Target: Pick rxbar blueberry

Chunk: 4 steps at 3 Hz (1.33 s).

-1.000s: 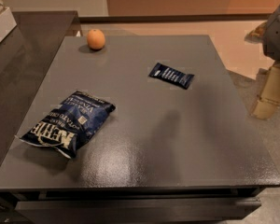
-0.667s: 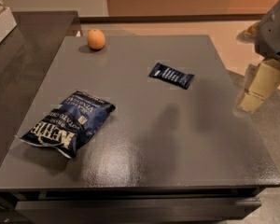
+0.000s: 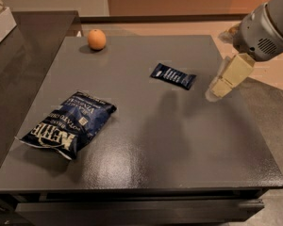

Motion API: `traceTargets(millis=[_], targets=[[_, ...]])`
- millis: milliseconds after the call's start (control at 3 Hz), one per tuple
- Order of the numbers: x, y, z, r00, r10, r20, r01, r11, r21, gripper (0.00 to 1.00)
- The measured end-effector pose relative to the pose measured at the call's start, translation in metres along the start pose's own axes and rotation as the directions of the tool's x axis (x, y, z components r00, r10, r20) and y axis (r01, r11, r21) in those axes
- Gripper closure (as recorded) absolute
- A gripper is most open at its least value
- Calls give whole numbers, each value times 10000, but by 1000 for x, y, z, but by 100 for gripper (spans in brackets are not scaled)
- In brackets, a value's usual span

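The rxbar blueberry [image 3: 173, 76] is a small flat dark navy wrapper with white print. It lies flat on the grey table [image 3: 146, 126], right of centre toward the far side. My gripper [image 3: 220, 87] hangs from the grey arm at the right, above the table's right part. It is to the right of the bar and a little nearer, apart from it. Nothing shows in it.
A large crinkled blue-and-white Kettle chip bag [image 3: 68, 124] lies at the table's left front. An orange [image 3: 97, 39] sits at the far left corner. A dark counter [image 3: 19, 36] runs along the left. The table's right edge is just right of the gripper.
The arm and gripper have moved left, in from the table's right edge toward the bar. The bar, bag and orange have not moved.
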<state>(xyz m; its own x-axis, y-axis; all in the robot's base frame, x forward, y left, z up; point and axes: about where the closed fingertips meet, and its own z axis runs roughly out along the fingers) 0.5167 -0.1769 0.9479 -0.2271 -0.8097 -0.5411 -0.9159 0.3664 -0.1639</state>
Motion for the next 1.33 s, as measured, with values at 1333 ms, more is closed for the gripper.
traceTargets(millis=[1333], targets=[[-35, -39, 121, 9849, 1542, 788, -1546, 9880, -3, 0]])
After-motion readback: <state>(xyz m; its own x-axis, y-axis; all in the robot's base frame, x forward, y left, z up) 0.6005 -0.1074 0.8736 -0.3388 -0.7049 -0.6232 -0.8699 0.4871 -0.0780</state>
